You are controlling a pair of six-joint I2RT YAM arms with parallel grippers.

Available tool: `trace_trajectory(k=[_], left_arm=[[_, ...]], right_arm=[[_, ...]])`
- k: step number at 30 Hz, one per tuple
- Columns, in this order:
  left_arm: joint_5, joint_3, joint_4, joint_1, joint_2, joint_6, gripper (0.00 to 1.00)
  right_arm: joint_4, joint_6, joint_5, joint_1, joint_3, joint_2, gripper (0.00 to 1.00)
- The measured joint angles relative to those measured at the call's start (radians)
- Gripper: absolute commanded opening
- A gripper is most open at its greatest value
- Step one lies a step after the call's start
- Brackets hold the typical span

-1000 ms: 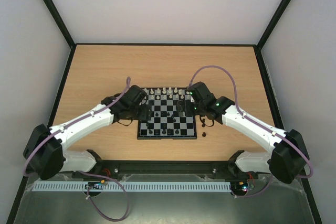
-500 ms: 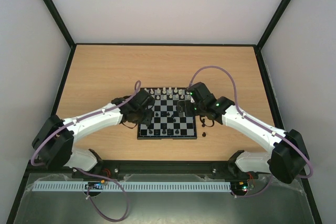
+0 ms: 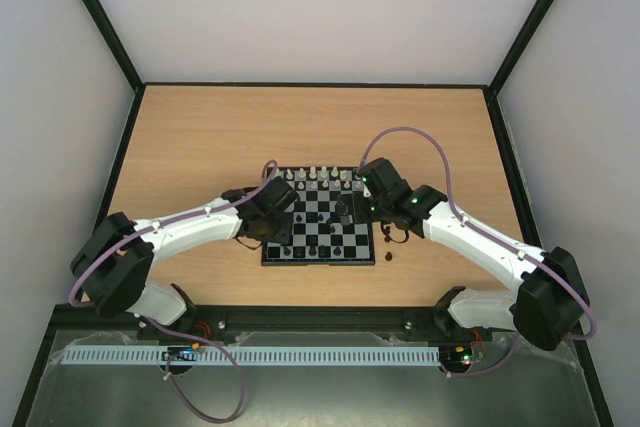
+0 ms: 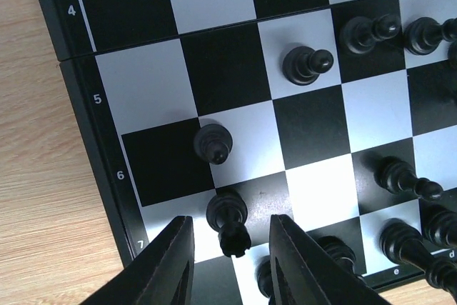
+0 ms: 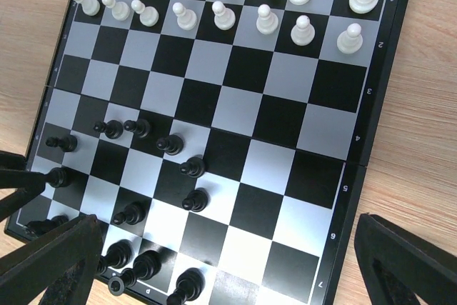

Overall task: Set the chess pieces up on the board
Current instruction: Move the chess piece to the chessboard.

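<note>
Two pincers are hanging over the board (image 3: 320,261), which is lying close to the middle of the surface's (image 3: 200,137) near edge. At the board's left edge, the left pincer (image 4: 232,228) is straddling one black piece (image 4: 227,211) by the rank marked 7. Its fingers (image 4: 171,266) are standing apart with a sliver of gap on each side, so nothing is being clamped yet. It is likely lining up to lift that piece, which is sitting on a line between squares rather than inside one. Black pieces (image 5: 193,168) are straggling out of rank across the board's near half, so the work is probably centring there. White pieces (image 5: 223,16) are standing in two tidy rows along the far edge. Toward the right edge, the right pincer (image 5: 225,248) is hovering with jaws spread wide, holding nothing, probably waiting its turn.
</note>
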Motion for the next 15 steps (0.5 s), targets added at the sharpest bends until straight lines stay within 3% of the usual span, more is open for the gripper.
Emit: trace_trajectory(k=[6,15], left_arm=[[-0.005,0.000,0.001,-0.008,0.019,-0.003,0.34],[-0.016,-0.001,0.003,-0.011,0.044,-0.005,0.16]], right_arm=[[0.000,0.000,-0.001,0.000,-0.003,-0.005,0.97],[0.000,0.000,-0.002,0.000,-0.012,-0.010,0.98]])
